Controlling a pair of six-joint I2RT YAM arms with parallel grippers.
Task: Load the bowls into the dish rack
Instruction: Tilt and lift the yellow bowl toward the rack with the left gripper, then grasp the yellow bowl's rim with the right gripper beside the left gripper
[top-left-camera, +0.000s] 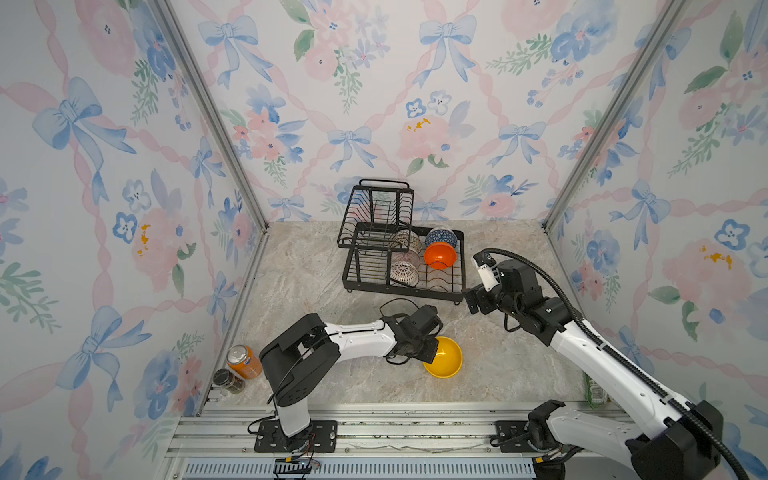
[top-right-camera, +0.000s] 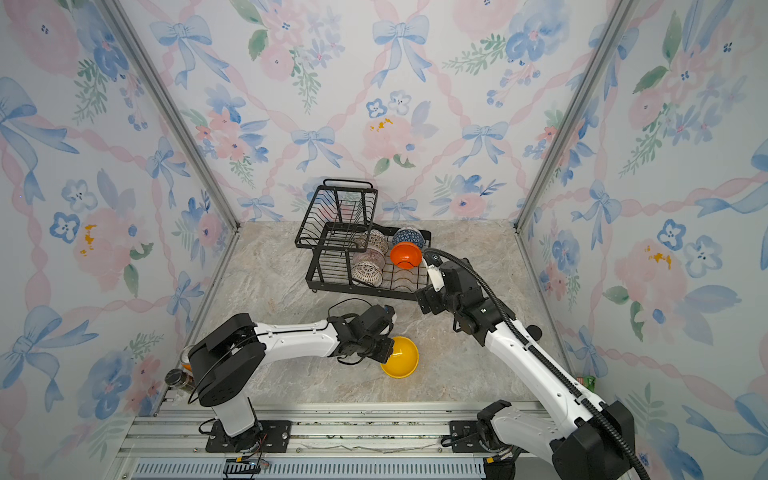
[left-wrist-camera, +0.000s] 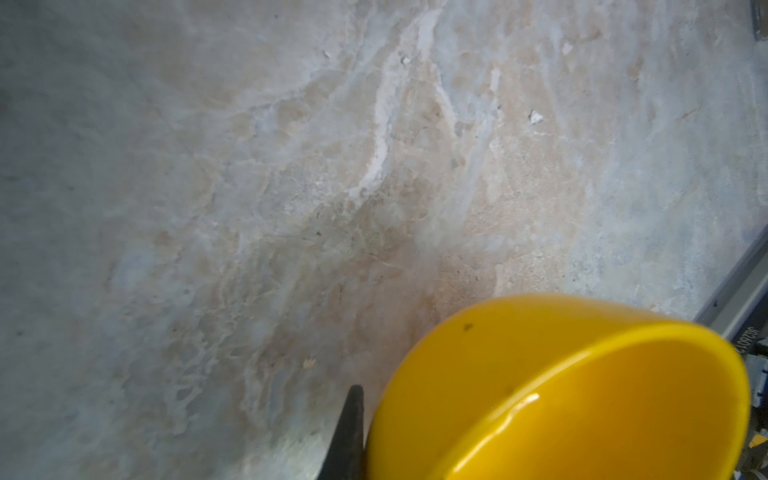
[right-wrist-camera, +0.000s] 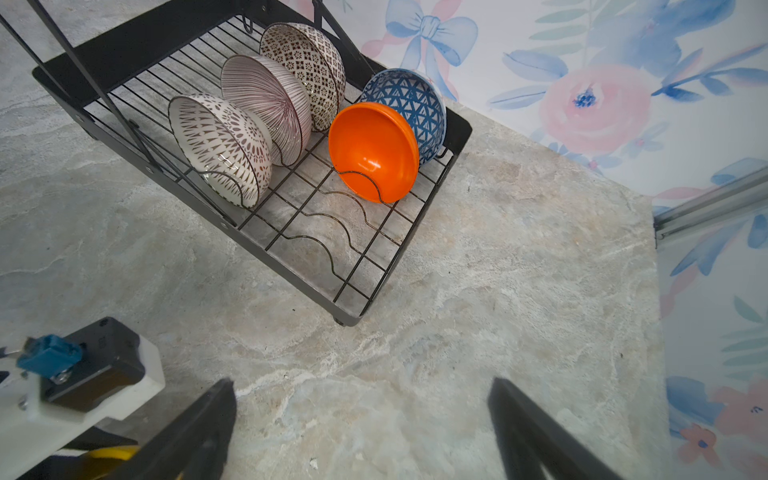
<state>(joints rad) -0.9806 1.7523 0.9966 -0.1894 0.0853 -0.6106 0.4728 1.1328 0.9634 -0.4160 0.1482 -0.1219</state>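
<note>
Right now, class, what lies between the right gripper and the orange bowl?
The right wrist view shows bare tabletop, then empty wire slots of the dish rack, from right gripper to orange bowl.

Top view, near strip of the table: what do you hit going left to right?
orange can → yellow bowl → green packet. The dark jar overlaps the can, so it is left out.

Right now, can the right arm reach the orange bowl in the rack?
Probably yes. The right gripper hangs open beside the dish rack, and the slots in front of the orange bowl are empty. Only the rack's low wire side lies between, so it would likely go over that.
</note>
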